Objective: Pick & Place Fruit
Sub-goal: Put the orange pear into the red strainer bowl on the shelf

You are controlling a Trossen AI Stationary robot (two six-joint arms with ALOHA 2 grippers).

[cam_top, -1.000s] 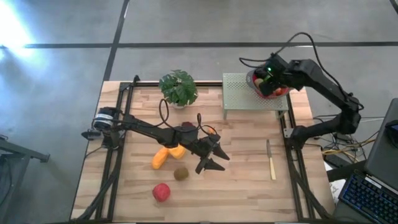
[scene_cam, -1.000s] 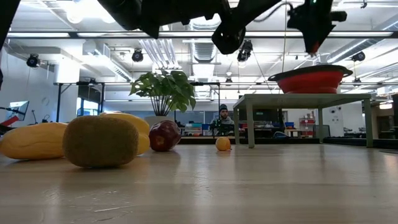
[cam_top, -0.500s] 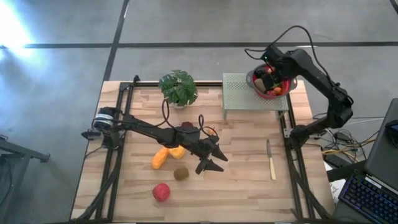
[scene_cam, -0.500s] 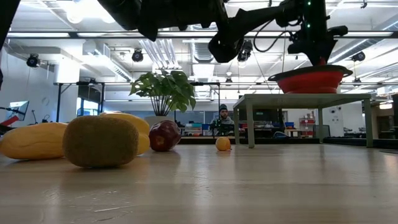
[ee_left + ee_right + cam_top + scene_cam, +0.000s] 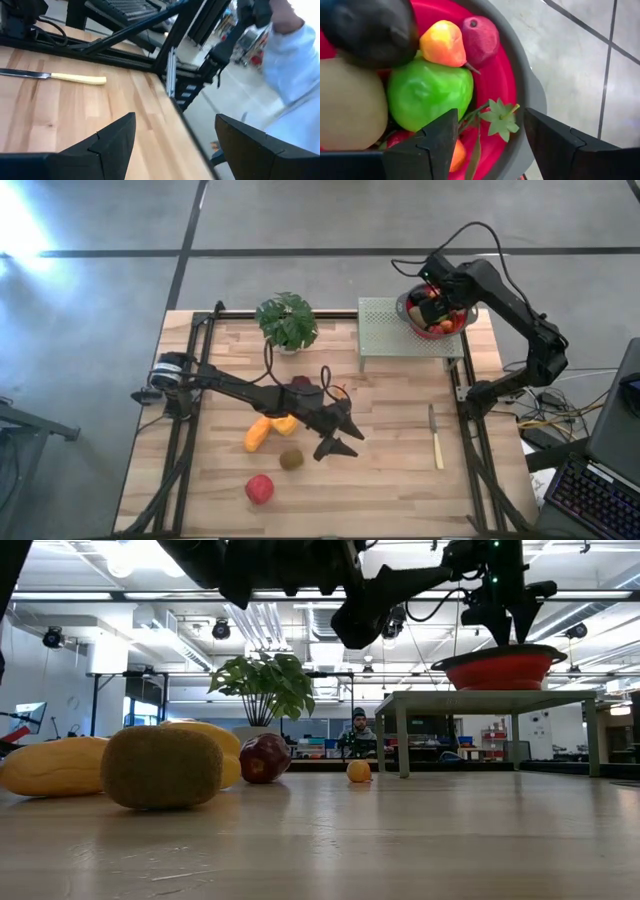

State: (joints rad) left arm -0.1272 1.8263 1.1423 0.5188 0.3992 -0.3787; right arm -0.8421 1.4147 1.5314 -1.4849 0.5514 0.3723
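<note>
- I take the red bowl (image 5: 437,313) as my landmark; it sits on the small grey stand (image 5: 385,328) at the table's far right corner.
- My right gripper (image 5: 432,295) hangs over the bowl with its fingers spread and holding nothing; a second ago it sat a little higher, and since half a second ago it has barely moved.
- Inside the bowl I see a green apple (image 5: 429,91), a small orange-yellow fruit (image 5: 442,44), a dark red one (image 5: 481,36) and a pale round one (image 5: 350,105); a dark fruit beside them I cannot identify.
- The potted plant (image 5: 287,320) stands left of the bowl, and the knife (image 5: 434,437) lies on the table nearer the front.
- Well left and forward of the bowl, my left gripper (image 5: 339,436) hovers with its fingers released over the table, with no fruit between them.
- Still on the wood by that gripper: yellow fruit (image 5: 262,430), a brown kiwi (image 5: 291,459) and a red fruit (image 5: 259,488).
- The left arm partly covers a maroon fruit (image 5: 264,758) and a small orange (image 5: 359,771).
</note>
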